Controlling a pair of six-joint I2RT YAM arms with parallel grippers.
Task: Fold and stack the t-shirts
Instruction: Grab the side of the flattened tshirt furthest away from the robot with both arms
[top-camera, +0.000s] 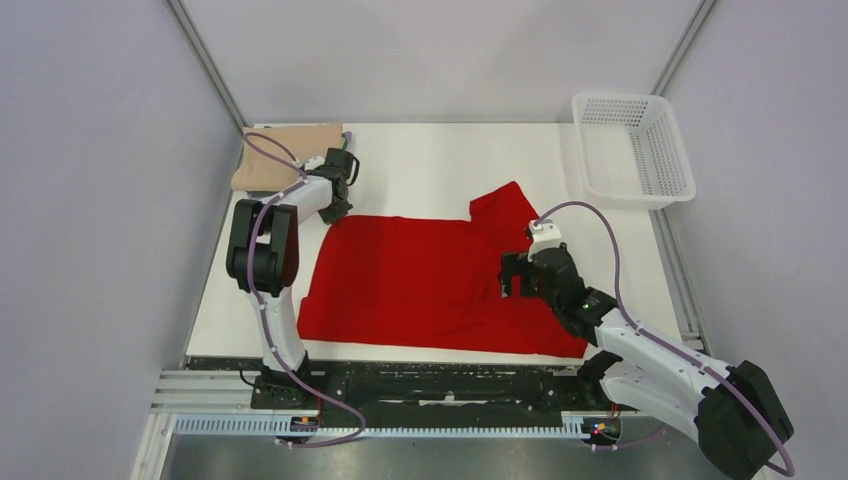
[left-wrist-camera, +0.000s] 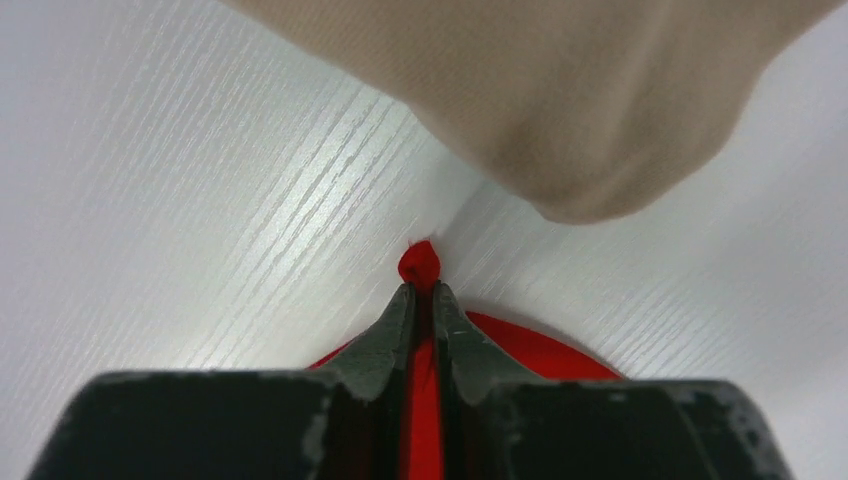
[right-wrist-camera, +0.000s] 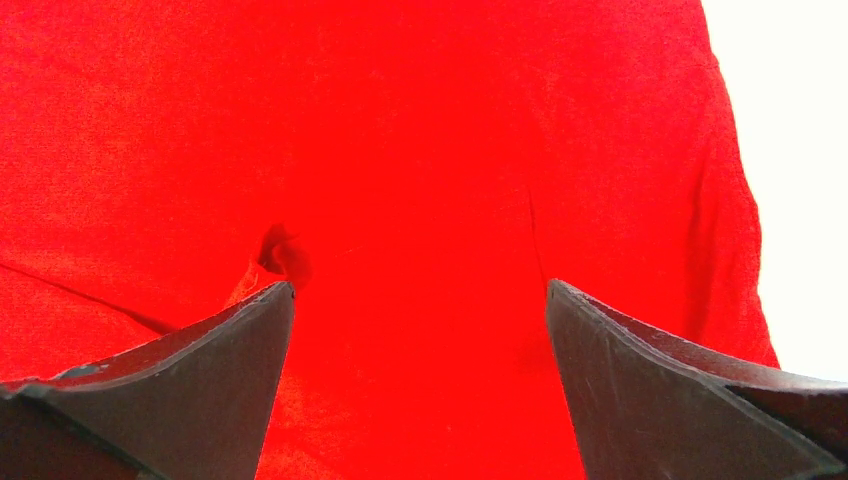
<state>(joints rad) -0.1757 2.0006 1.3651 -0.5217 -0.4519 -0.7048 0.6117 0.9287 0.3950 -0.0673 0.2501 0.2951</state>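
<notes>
The red t-shirt (top-camera: 420, 280) lies spread on the white table, one sleeve sticking up at its far right. My left gripper (top-camera: 338, 200) is shut on the shirt's far left corner; a pinch of red cloth (left-wrist-camera: 420, 262) pokes out past the closed fingertips. The folded beige t-shirt (top-camera: 285, 155) lies at the far left corner, just beyond that gripper, and fills the top of the left wrist view (left-wrist-camera: 560, 100). My right gripper (top-camera: 512, 277) is open, hovering over the right part of the red shirt (right-wrist-camera: 420, 200), fingers (right-wrist-camera: 230, 350) wide apart. No dark green shirt is in view.
A white plastic mesh basket (top-camera: 632, 150) stands at the far right corner of the table (top-camera: 430, 160). Grey walls close in on both sides. The black rail (top-camera: 400, 385) with the arm bases runs along the near edge.
</notes>
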